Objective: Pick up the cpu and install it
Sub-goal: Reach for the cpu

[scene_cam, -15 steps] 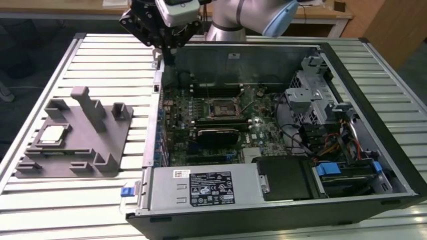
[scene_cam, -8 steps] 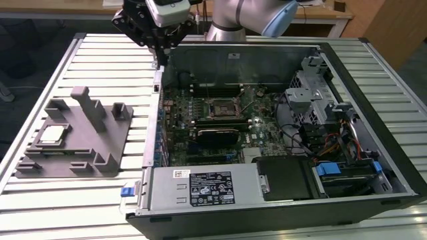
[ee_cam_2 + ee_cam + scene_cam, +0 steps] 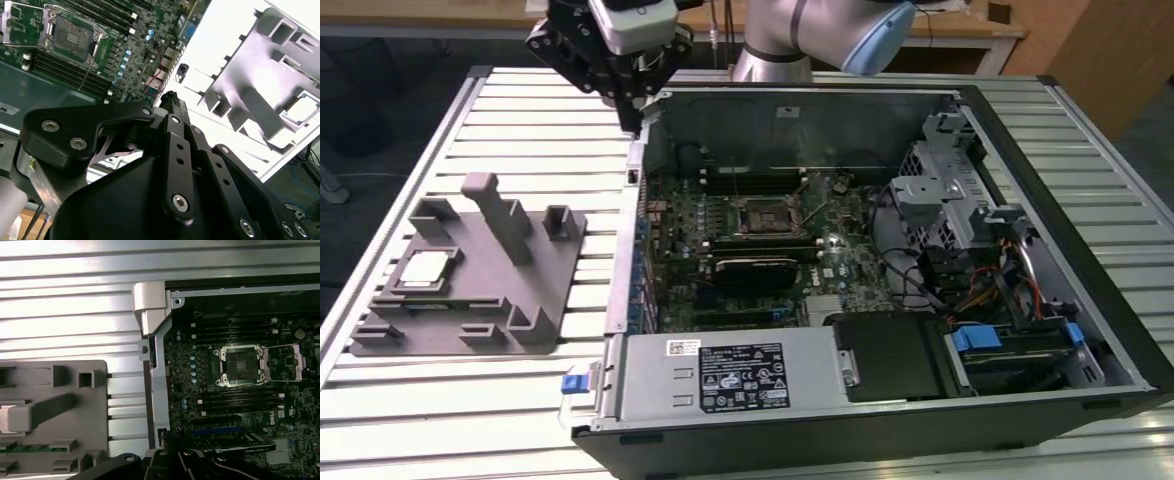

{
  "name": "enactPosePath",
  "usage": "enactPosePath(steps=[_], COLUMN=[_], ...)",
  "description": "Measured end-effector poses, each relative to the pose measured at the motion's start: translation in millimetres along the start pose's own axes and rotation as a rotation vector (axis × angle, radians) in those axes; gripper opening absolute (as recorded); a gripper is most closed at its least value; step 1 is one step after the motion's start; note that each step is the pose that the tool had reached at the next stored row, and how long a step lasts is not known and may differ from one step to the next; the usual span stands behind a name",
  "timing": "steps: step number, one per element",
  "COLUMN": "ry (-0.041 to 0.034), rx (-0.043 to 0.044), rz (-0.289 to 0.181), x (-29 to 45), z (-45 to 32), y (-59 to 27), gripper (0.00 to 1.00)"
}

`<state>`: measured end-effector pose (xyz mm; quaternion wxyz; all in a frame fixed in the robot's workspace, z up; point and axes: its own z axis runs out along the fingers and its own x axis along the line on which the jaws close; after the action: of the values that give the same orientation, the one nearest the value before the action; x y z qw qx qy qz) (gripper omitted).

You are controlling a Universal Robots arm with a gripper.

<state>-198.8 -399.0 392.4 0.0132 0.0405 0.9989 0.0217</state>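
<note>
The cpu (image 3: pixel 427 268) is a small silvery square lying in a recess of the grey holder (image 3: pixel 474 285) on the slatted table, at the exterior view's left. In the second wrist view the cpu (image 3: pixel 303 109) sits in the same holder (image 3: pixel 260 75). My gripper (image 3: pixel 635 122) hangs high over the back corner of the open computer case (image 3: pixel 640 180), far from the cpu. Its fingers meet in one tip (image 3: pixel 170 96), shut, with nothing in them. The motherboard socket (image 3: pixel 761 215) lies open in the case, and both wrist views show the socket (image 3: pixel 70 35) (image 3: pixel 241 366).
The case holds a power supply (image 3: pixel 727 375) at the exterior view's front middle, and a drive cage (image 3: pixel 947 190) and cables on the exterior view's right. An upright post (image 3: pixel 487 205) and blocks stand on the holder. Slatted table (image 3: pixel 520 120) lies between holder and case.
</note>
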Motion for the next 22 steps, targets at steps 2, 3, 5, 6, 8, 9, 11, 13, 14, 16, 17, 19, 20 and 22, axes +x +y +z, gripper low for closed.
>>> enactPosePath(steps=[2,3,5,6,8,9,11,13,14,16,17,19,20,22], ry=[0.0001,0.0000,0.0001,0.0000,0.0000,0.0000,0.0000,-0.0001,-0.0001,-0.0001,-0.0001,-0.0001,-0.0001,-0.0001], rx=[0.0000,0.0001,0.0001,0.0001,0.0000,0.0001,0.0001,0.0000,0.0000,0.0001,0.0001,0.0001,0.0001,0.0001], rz=[0.000,0.000,0.001,0.001,0.001,0.001,0.002,0.002,0.002,0.003,0.003,0.003,0.003,0.004], x=[3.3,5.2,8.8,10.8,14.6,16.5,20.4,24.1,26.1,30.0,32.1,36.2,38.2,42.0], z=[0.0,0.0,0.0,0.1,0.1,0.1,0.2,0.3,0.4,0.4,0.4,0.5,0.5,0.5], y=[-0.3,-0.4,-0.7,-0.9,-1.2,-1.4,-1.7,-2.0,-2.1,-2.4,-2.6,-3.0,-3.1,-3.5], gripper=[0.11,0.11,0.11,0.11,0.11,0.11,0.11,0.11,0.11,0.11,0.11,0.11,0.11,0.11])
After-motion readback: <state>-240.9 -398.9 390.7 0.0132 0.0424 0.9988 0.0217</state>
